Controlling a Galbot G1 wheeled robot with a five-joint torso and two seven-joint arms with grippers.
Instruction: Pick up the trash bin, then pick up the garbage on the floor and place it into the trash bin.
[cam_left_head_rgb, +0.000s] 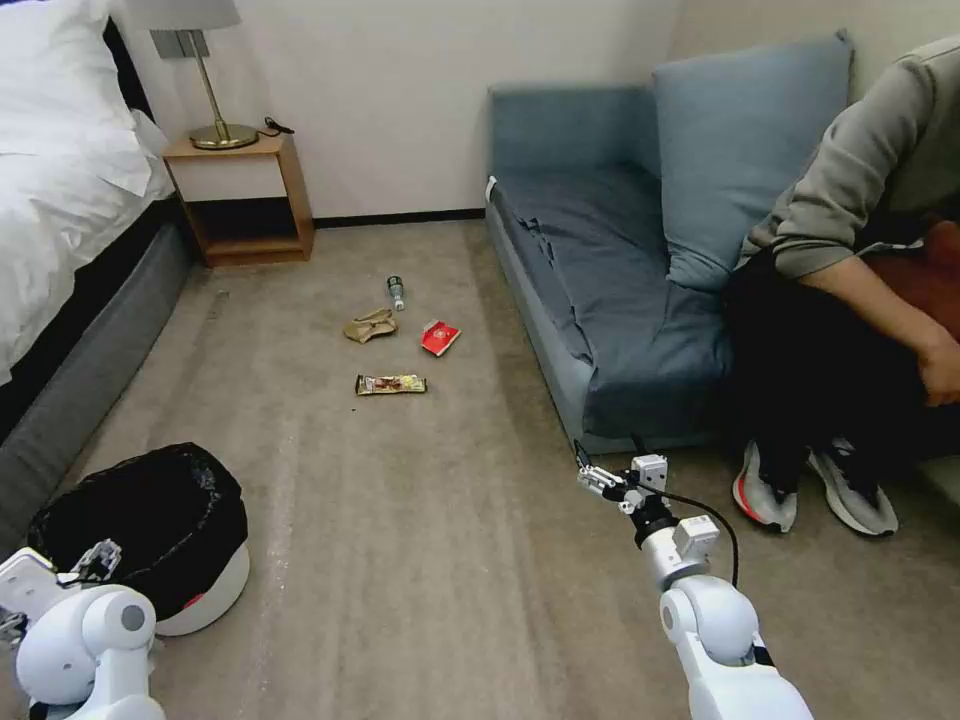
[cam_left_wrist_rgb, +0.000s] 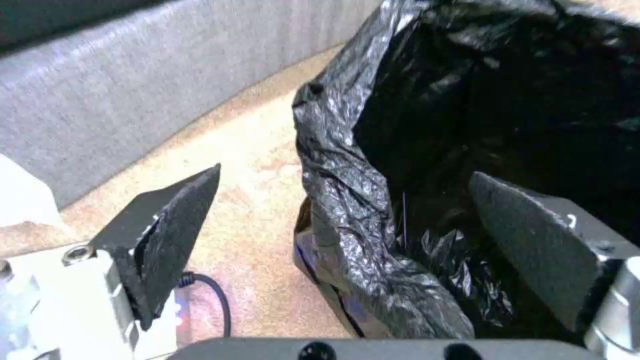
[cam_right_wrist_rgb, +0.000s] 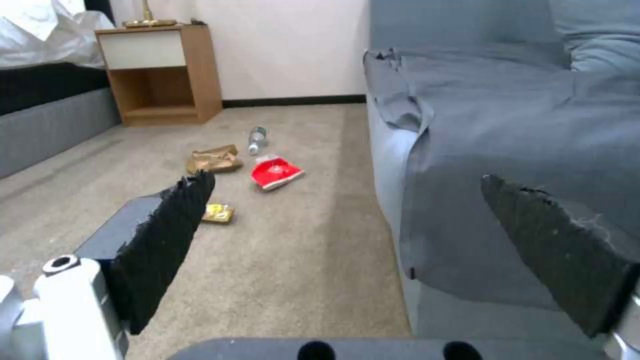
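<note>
The trash bin (cam_left_head_rgb: 205, 590) is white with a crinkled black bag and stands on the carpet at the near left. My left gripper (cam_left_head_rgb: 95, 558) is open at its near rim. In the left wrist view the bag's rim (cam_left_wrist_rgb: 347, 210) runs between the fingers, one pad outside (cam_left_wrist_rgb: 167, 235) and one inside (cam_left_wrist_rgb: 533, 240). The garbage lies mid-floor: a gold-brown wrapper (cam_left_head_rgb: 391, 384), a red-and-white packet (cam_left_head_rgb: 440, 337), a tan paper bag (cam_left_head_rgb: 370, 326) and a small bottle (cam_left_head_rgb: 397, 292). My right gripper (cam_left_head_rgb: 590, 475) hangs open and empty near the sofa's front corner, well short of the packet (cam_right_wrist_rgb: 275, 172).
A bed (cam_left_head_rgb: 60, 300) runs along the left. A wooden nightstand (cam_left_head_rgb: 240, 195) with a lamp stands at the far wall. A blue sofa (cam_left_head_rgb: 600, 260) lines the right side; a person sits there, shoes (cam_left_head_rgb: 765, 490) on the floor near my right arm. Open carpet lies between.
</note>
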